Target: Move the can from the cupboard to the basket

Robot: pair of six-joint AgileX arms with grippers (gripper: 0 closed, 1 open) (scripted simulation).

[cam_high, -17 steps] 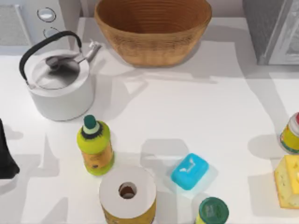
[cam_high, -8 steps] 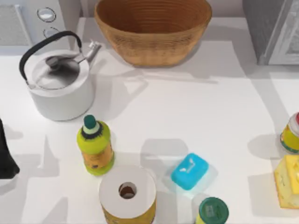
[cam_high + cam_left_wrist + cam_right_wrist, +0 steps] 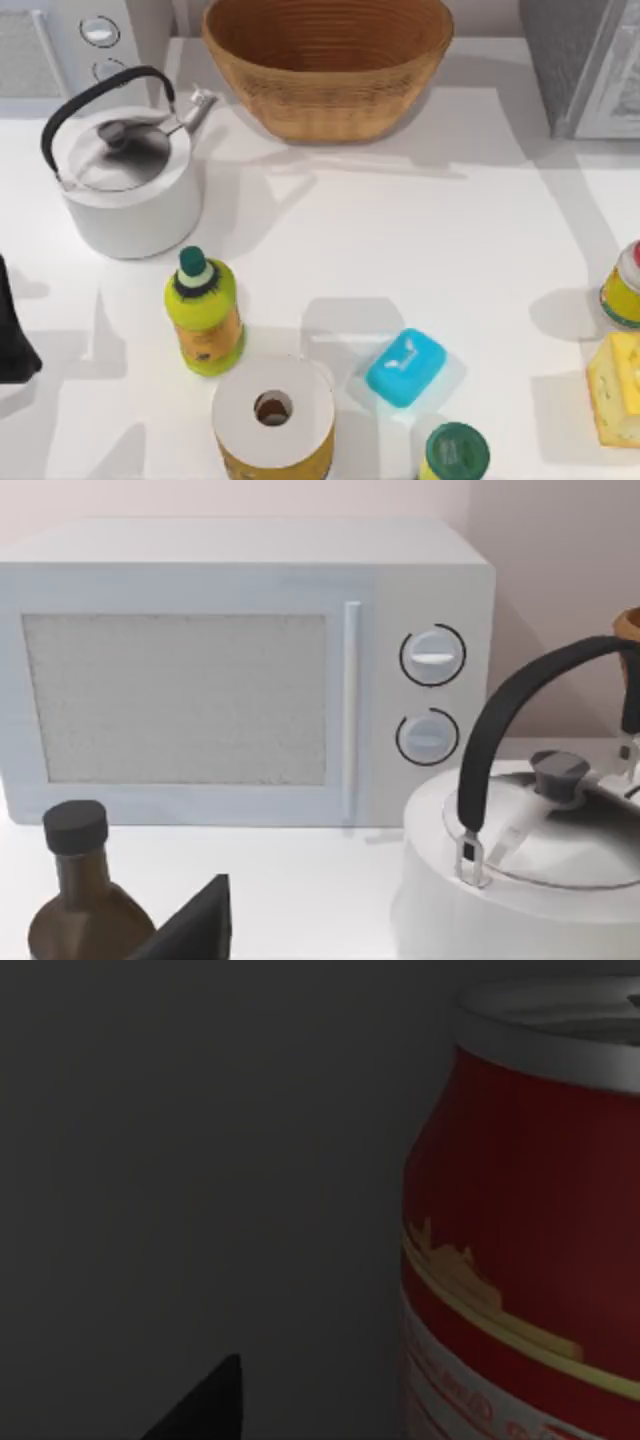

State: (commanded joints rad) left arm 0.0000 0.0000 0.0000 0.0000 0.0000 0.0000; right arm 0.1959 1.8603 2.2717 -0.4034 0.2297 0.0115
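Close before right wrist camera: can upright beside one dark fingertip; spread unclear

A rendered kitchen counter scene. A white table holds a white kettle with a black handle, a woven wicker basket, a green bottle, a paper roll, a blue soap bar and a green-lidded jar. A white microwave with 2 round knobs stands against a pale wall, and a grey speckled cupboard sits at the right.
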